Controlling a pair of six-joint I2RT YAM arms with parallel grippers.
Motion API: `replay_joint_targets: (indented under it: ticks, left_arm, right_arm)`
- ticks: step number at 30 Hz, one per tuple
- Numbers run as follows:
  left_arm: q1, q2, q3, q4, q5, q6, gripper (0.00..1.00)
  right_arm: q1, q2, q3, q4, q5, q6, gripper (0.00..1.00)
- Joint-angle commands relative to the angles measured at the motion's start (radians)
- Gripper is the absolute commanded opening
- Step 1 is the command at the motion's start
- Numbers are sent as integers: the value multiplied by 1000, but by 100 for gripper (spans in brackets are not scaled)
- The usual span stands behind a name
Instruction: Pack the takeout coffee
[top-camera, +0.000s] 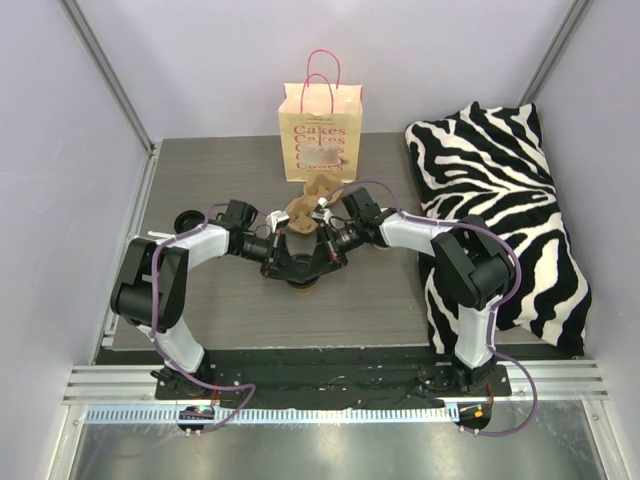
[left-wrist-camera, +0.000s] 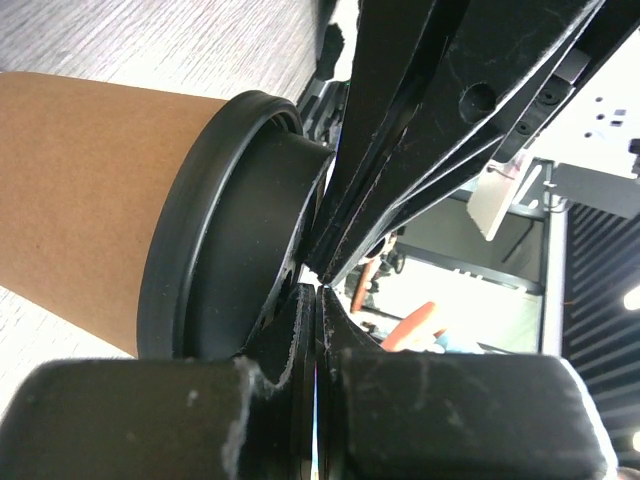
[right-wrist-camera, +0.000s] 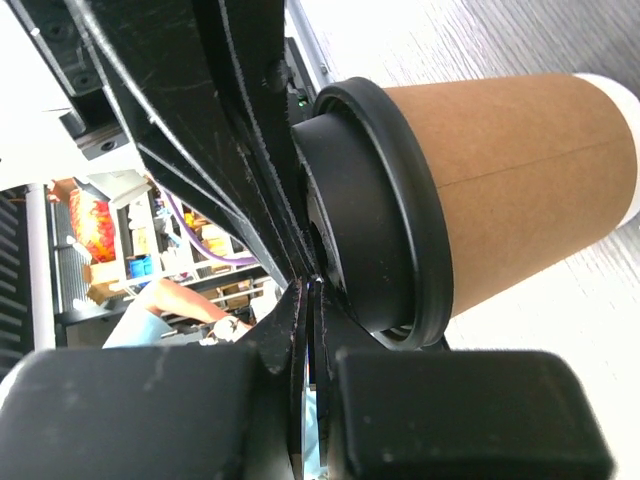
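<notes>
Both pairs of jaws are pressed shut, the left gripper (left-wrist-camera: 316, 285) and right gripper (right-wrist-camera: 310, 285) meeting tip to tip against the black lid (left-wrist-camera: 225, 240) of the brown coffee cup (left-wrist-camera: 90, 200). The cup is over the middle of the table (top-camera: 220, 300), near the paper bag (top-camera: 320, 135) but outside it.

Paper bag (top-camera: 322, 135) close behind, pillow (top-camera: 500, 200) blocking right, table (top-camera: 210, 170) left apparently open

Coffee cup (left-wrist-camera: 90, 200) base beyond left wrist view's edge; bag (top-camera: 318, 120) print partly blurred

We see a grey wood-grain table (top-camera: 200, 170) carrying a Cakes paper bag (top-camera: 320, 135) and a zebra-print pillow (top-camera: 500, 200).
</notes>
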Motion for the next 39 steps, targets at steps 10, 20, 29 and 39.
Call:
replay_joint_targets:
  ticks: [10,20,29,39]
  left_arm:
    - [41,95,-6,48,-284,75,0]
    - [41,114,-19,64,-298,106,0]
    - [18,-159,58,-33,-253,158,0]
    - [-179,-409,219,-341,-799,466,3]
  right_arm:
    - [0,124,13,-5,259,-132,4]
    - [-2,141,3,-12,284,-200,2]
    - [17,59,54,-18,214,-146,4]
    - [12,105,43,1,215,-106,4]
